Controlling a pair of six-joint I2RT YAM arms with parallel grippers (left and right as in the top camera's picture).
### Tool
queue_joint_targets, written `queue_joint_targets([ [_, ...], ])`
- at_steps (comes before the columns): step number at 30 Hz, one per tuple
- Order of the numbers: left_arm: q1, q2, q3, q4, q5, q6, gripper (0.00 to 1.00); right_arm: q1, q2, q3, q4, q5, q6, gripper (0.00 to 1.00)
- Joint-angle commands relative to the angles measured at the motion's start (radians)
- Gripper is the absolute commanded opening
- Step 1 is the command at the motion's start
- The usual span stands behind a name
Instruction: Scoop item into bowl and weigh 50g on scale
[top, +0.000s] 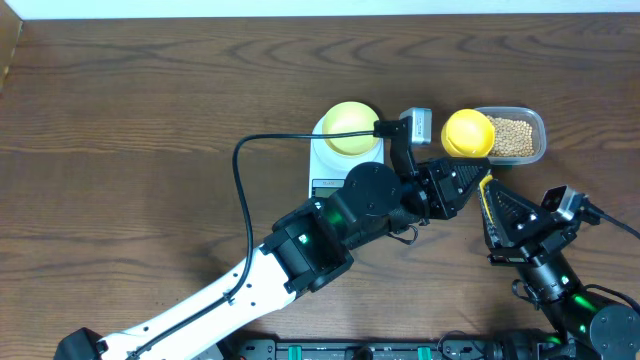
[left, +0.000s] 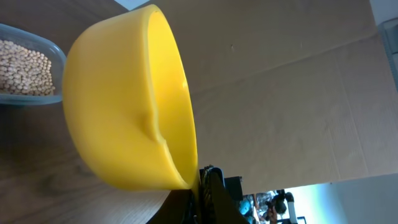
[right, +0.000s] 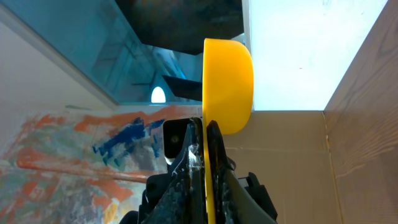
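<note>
First, from above: the white scale sits on the wooden table near the middle. The pale yellow bowl stands on its far half. To the right, well apart from the scale, a clear tub holds the beans. A bright yellow scoop hangs over the tub's left end, between bowl and beans. The right gripper reaches up from the lower right, with the scoop's yellow handle running into it. The left gripper lies just beside the handle, below the scoop. From this height I cannot tell whether its fingers are apart or together. A black cable loops over the table to the left of the scale.

Next, the left wrist view: the scoop fills the left half, tipped on its side with its mouth turned right. Behind it, at the upper left, is a corner of the tub with beans inside. The left arm's own fingers cannot be made out here.

Lastly, the right wrist view: the right gripper is still part open around the scoop's thin handle, seen edge-on. A black finger stands on each side. The scoop's cup sticks out beyond the fingertips.
</note>
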Motion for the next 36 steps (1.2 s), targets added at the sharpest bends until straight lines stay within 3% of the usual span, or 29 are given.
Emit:
queue_joint_targets([
  [1, -0.001, 0.008, -0.002, 0.003, 0.014, -0.002, 0.07, 0.002, 0.002, 0.009, 0.002, 0.015, -0.005, 0.13],
  [4, -0.001, 0.008, -0.002, 0.003, 0.014, -0.002, 0.07, 0.002, 0.002, 0.009, 0.002, 0.014, -0.005, 0.05],
  [13, -0.001, 0.008, -0.002, 0.003, 0.014, -0.002, 0.09, 0.002, 0.002, 0.009, 0.002, 0.014, -0.005, 0.02],
  [14, -0.001, 0.008, -0.002, 0.003, 0.018, -0.002, 0.17, 0.002, 0.002, 0.009, 0.002, 0.013, -0.005, 0.02],
  [15, -0.001, 0.008, -0.002, 0.003, 0.018, -0.002, 0.36, 0.002, 0.002, 0.009, 0.002, 0.014, -0.009, 0.02],
  [17, -0.001, 0.008, -0.002, 0.003, 0.026, -0.001, 0.63, 0.002, 0.002, 0.009, 0.001, 0.022, -0.030, 0.02],
  [19, -0.001, 0.008, -0.002, 0.002, 0.034, -0.001, 0.77, 0.002, 0.002, 0.009, -0.003, 0.051, -0.071, 0.01],
  [24, -0.001, 0.008, -0.002, -0.030, 0.036, 0.021, 0.86, 0.002, 0.002, 0.009, -0.106, 0.153, -0.194, 0.01],
  [36, -0.001, 0.007, -0.002, -0.326, -0.046, 0.312, 0.93, 0.002, 0.016, 0.055, -0.405, 0.298, -0.605, 0.01],
])
